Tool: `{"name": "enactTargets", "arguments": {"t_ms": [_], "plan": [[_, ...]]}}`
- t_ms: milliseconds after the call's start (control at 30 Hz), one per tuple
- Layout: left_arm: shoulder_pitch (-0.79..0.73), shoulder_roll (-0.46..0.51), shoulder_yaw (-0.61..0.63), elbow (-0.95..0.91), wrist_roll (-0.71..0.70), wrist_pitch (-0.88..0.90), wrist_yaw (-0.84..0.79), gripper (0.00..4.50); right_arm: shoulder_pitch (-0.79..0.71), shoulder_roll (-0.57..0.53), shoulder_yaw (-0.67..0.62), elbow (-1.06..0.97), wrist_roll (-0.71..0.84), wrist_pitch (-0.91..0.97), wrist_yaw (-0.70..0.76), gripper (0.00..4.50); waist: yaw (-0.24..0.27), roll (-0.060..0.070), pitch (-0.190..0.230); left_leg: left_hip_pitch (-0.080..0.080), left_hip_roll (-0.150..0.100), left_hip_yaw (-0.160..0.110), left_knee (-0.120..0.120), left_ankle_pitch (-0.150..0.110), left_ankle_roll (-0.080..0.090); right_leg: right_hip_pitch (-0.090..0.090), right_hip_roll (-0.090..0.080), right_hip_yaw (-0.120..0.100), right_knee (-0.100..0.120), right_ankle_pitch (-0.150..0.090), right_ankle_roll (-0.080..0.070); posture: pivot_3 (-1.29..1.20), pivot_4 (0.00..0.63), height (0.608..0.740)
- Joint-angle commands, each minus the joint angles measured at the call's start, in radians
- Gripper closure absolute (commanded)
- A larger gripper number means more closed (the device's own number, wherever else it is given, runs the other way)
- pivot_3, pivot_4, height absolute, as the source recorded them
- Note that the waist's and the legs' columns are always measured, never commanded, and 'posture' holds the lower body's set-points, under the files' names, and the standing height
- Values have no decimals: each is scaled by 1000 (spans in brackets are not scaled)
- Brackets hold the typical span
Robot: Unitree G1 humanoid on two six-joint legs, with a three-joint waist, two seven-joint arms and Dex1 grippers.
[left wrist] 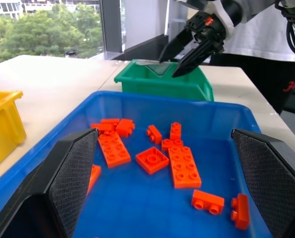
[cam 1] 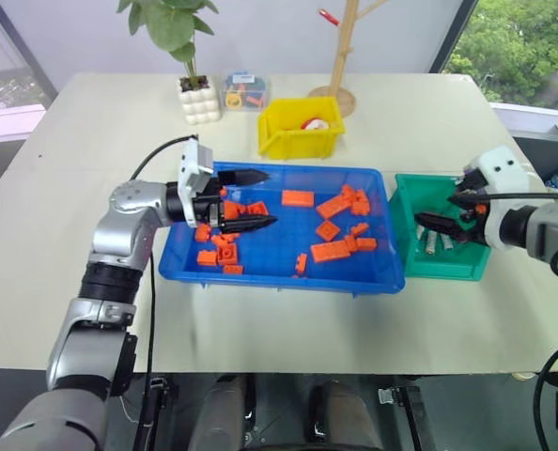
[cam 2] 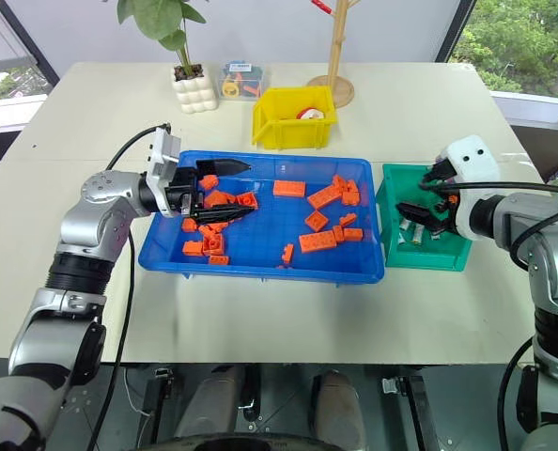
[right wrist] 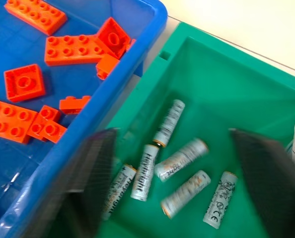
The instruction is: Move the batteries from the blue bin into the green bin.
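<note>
My right gripper (cam 1: 445,225) hangs over the green bin (cam 1: 406,258), jaws spread wide and holding nothing. Six batteries (right wrist: 181,159) lie loose on that bin's floor, some touching each other. The green bin sits just beside the blue bin's (cam 1: 279,278) right end, toward the table's (cam 1: 72,207) right edge.

My left gripper (cam 1: 248,199) is level over the blue bin's left end, pointing right, jaws wide and empty. Orange bricks (cam 1: 331,251) are scattered across the blue floor; I see no battery among them. A yellow bin (cam 1: 279,141) stands behind the blue one, toward the table's far edge.
</note>
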Motion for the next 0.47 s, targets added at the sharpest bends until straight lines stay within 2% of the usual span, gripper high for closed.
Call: {"name": "enactTargets", "arguments": {"t_ms": [33,133,300,467], "plan": [[10,21,38,-51,-15,2,18,0,-39,-14,7,29,-16,-61,-29,68,0,0,0,0,0,0,0,0,0,0,0,0,0,0,0,0,150,739],[11,25,65,-60,-15,1,58,0,-91,15,21,90,-41,-143,-70,68,0,0,0,0,0,0,0,0,0,0,0,0,0,0,0,0,150,739],[-1,28,197,-35,-20,-66,232,0,-201,85,9,272,-98,-368,-157,68,-4,0,0,0,0,0,1,0,0,0,0,0,0,0,0,0,150,739],[17,91,326,-35,-9,-97,376,0,-286,132,-23,442,-134,-571,-235,68,-6,0,0,0,0,0,2,0,0,0,0,0,1,0,0,0,150,739]]}}
